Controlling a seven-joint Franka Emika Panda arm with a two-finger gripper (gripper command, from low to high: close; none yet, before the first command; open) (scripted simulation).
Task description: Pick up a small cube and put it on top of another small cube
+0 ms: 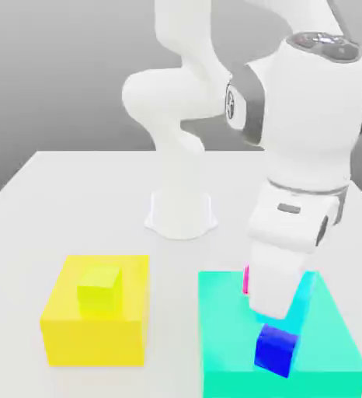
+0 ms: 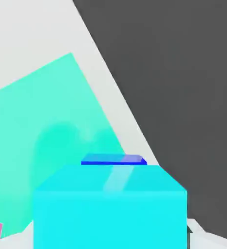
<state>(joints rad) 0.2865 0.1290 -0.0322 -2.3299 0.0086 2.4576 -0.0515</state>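
The gripper (image 1: 281, 315) hangs over the teal block (image 1: 223, 342), and whether its fingers are parted or closed I cannot tell; in the hand view a cyan finger (image 2: 110, 209) sits right at the hand with the blue cube (image 2: 114, 159) just past it. The blue cube (image 1: 276, 350) sits tilted at the gripper's fingertips, above the teal block, and a pink cube (image 1: 246, 278) peeks out behind the hand. Well away from the teal block, toward the exterior view's left, a yellow-green cube (image 1: 99, 289) sits on the yellow block (image 1: 67, 326).

Exterior view faces arm, elevated — both share teal block (image 1: 231, 342).
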